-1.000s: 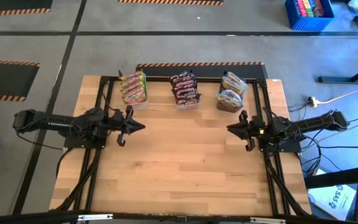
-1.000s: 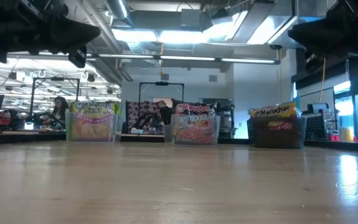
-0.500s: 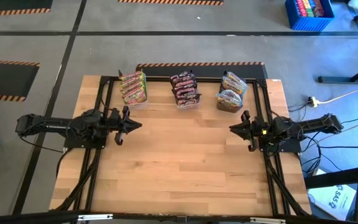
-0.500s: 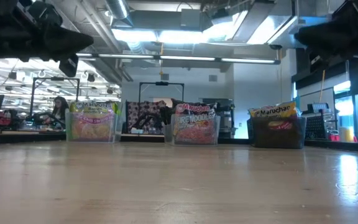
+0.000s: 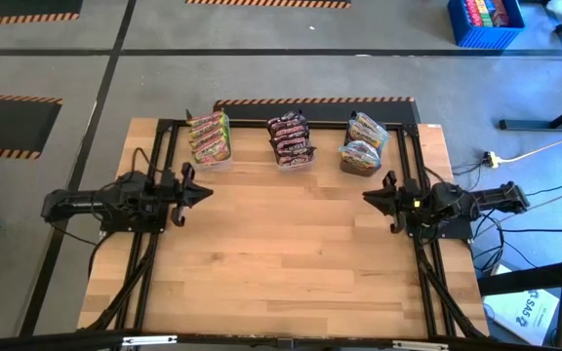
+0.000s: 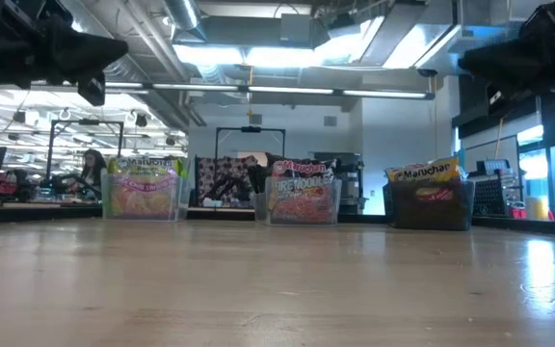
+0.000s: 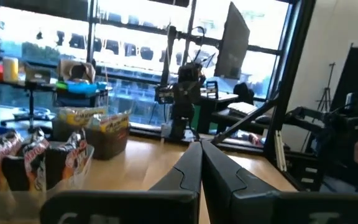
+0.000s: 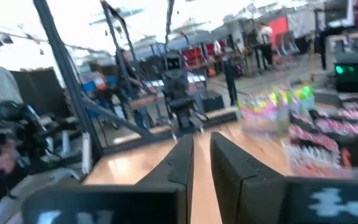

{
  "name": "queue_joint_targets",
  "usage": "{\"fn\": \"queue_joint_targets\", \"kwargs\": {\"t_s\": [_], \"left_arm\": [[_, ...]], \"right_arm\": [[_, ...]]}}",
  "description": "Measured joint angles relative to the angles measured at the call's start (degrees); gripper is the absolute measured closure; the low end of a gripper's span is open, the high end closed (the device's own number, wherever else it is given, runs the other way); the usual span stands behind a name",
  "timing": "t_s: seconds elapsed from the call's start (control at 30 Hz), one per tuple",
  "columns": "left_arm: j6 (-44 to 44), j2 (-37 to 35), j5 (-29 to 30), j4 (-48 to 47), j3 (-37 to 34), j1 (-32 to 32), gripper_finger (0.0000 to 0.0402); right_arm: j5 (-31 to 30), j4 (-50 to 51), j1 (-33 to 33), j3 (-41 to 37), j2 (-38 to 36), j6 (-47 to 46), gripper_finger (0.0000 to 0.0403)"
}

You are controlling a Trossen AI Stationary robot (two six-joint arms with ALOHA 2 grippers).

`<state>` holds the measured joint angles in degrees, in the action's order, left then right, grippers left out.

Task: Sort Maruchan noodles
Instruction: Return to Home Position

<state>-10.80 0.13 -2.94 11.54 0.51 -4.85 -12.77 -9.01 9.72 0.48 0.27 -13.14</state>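
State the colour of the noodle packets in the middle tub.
Dark maroon-red packets, clearest in the high view.

Left arm: folded in on itself, seen from above; it now looks shorter than in the 2 earlier high views.
Left gripper (image 5: 206, 192): pulled back from the middle of the tabletop (image 5: 291, 253) toward its left edge.
Right arm: likewise folded shorter, by less.
Right gripper (image 5: 369, 197): drawn back slightly toward the right edge.
Low view: both dark arm shapes at the top have slid outward toward the corners.
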Motion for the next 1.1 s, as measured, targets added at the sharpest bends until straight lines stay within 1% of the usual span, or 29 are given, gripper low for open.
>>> {"fn": "queue_joint_targets", "kwargs": {"t_s": [0.07, 0.17, 0.3, 0.37, 0.47, 0.67, 1.1], "left_arm": [[-1.1, 0.0, 0.4, -0.5, 0.0, 0.0, 0.0399], [-1.8, 0.0, 1.9, -4.0, 0.0, 0.0, 0.0397], [0.8, 0.2, 3.5, -5.6, 0.1, 0.0, 0.0397], [0.4, 0.3, 3.9, -7.1, 0.0, 0.0, 0.0397], [0.8, 0.2, 3.9, -6.5, 0.1, 0.0, 0.0396], [0.8, 0.2, 3.9, -6.4, 0.1, 0.0, 0.0396], [0.9, 0.2, 3.9, -6.4, 0.1, 0.0, 0.0396]], "right_arm": [[-1.3, 0.4, 0.0, 0.0, 0.1, -0.5, 0.0365], [-3.9, 0.1, 0.0, 0.0, 0.0, -1.5, 0.0365], [-5.6, 3.2, 0.0, 0.0, 0.0, -1.7, 0.0365], [-5.0, 4.4, 0.0, 0.0, 0.1, -1.6, 0.0365], [-4.3, 4.6, 0.0, 0.0, 0.1, -1.6, 0.0365], [0.3, 5.0, 0.0, 0.0, 0.1, -0.1, 0.0365], [0.4, 5.9, 0.0, 0.0, 0.3, -0.1, 0.0365]]}}
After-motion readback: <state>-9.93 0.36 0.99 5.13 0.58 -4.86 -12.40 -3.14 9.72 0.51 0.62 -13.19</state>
